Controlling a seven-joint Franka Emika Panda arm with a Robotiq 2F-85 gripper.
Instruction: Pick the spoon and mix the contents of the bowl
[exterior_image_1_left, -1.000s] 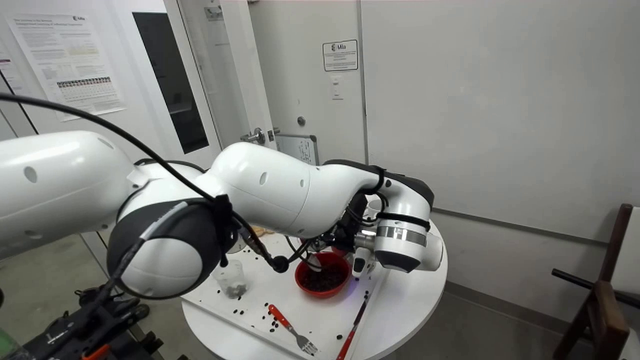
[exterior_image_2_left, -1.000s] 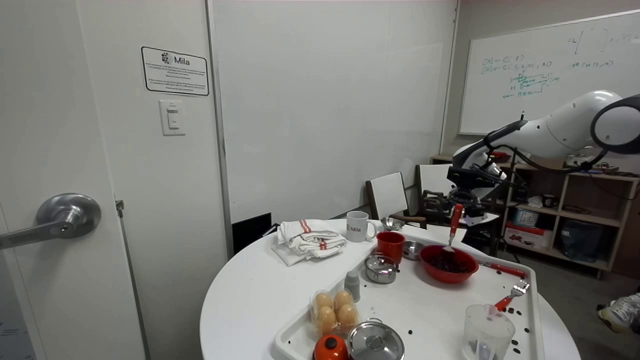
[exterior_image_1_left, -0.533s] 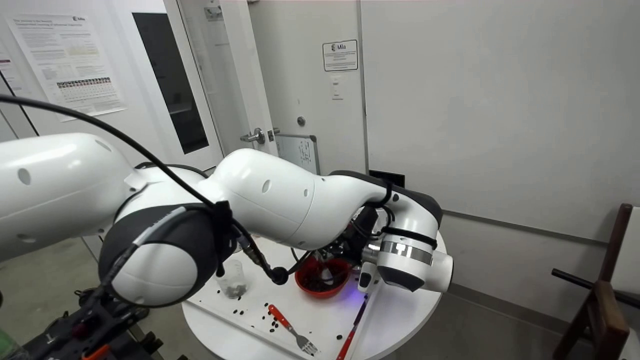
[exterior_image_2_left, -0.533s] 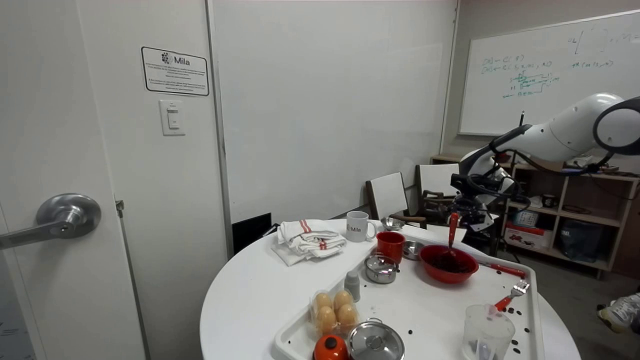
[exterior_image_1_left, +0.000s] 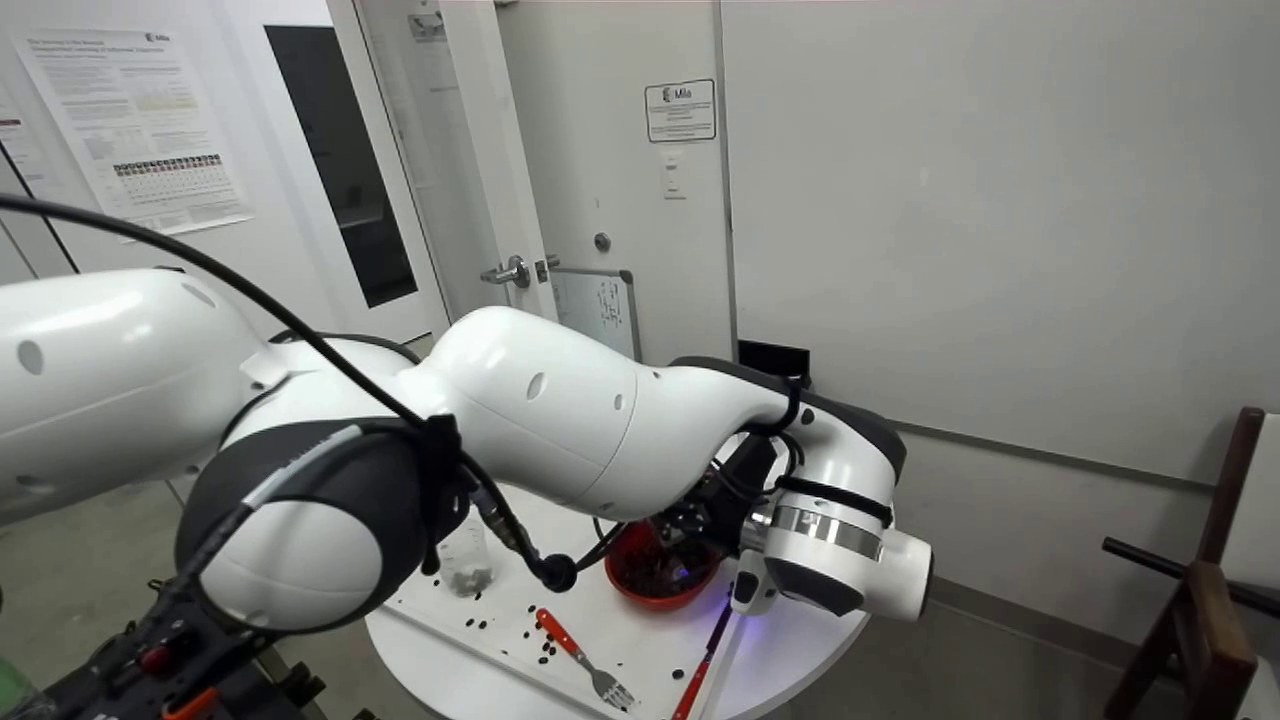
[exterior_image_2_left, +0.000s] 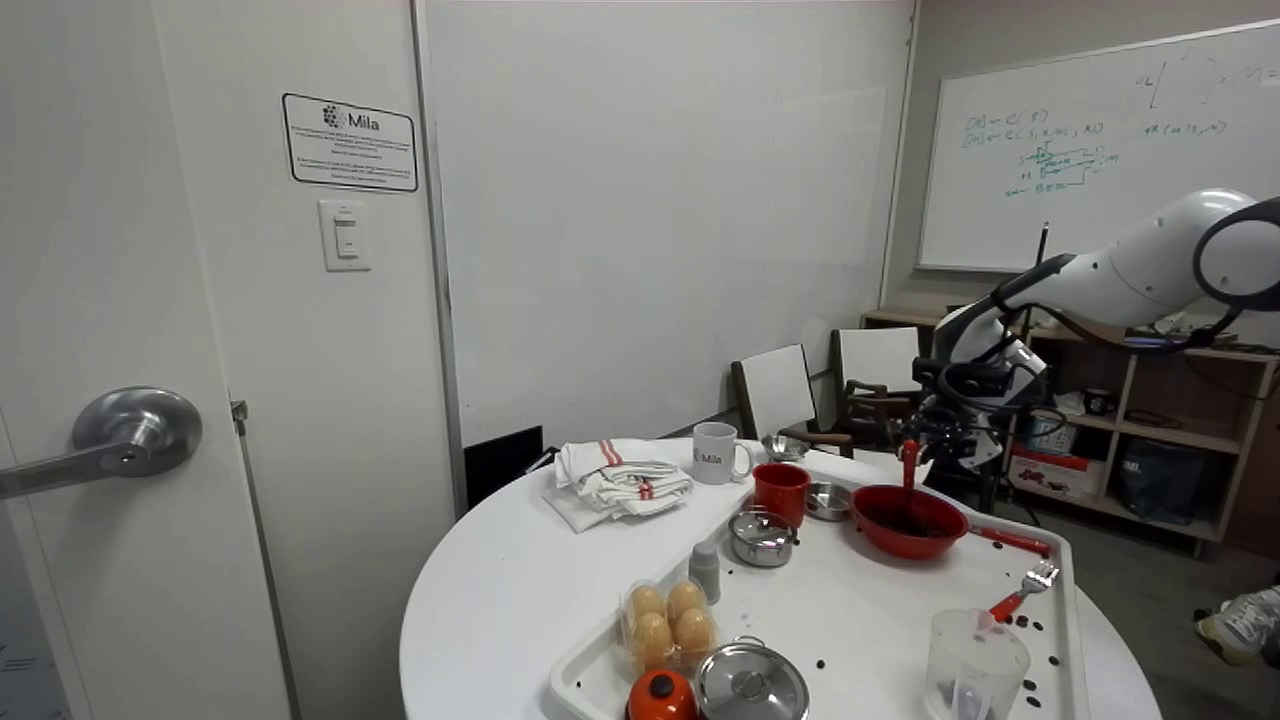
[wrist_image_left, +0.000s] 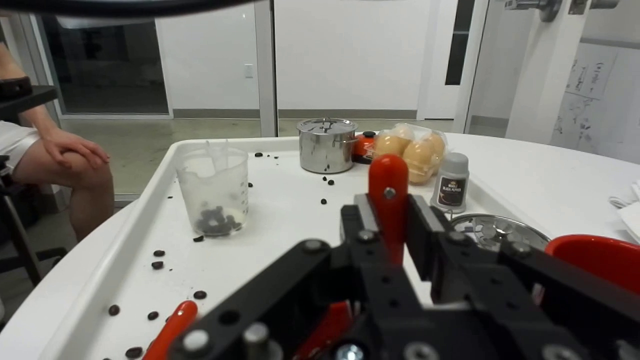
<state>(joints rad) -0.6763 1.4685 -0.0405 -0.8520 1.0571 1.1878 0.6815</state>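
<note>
Clamped in my gripper (wrist_image_left: 392, 214): one red-handled spoon (wrist_image_left: 389, 200), standing in the red bowl (exterior_image_2_left: 905, 548) of dark beans (exterior_image_1_left: 645, 574) near the white tray's (exterior_image_2_left: 860, 615) far edge in an exterior view; step, I judge, mixing; next needed, a low, gentle circle.

At the centre of the wrist view, the handle of the spoon (wrist_image_left: 388, 175) looks like smooth plastic with a metal rivet, and the claw (wrist_image_left: 392, 215) is matt with bright metal screws. Upper centre, the lidded pot (wrist_image_left: 326, 150) is polished steel; to the left, the measuring cup (wrist_image_left: 210, 190) is cloudy translucent plastic. Right of centre in an exterior view, the bowl (exterior_image_2_left: 905, 547) looks like glossy plastic; lower centre, the towels (exterior_image_2_left: 620, 480) are rumpled cloth, the worktop (exterior_image_2_left: 490, 600) smooth.
</note>
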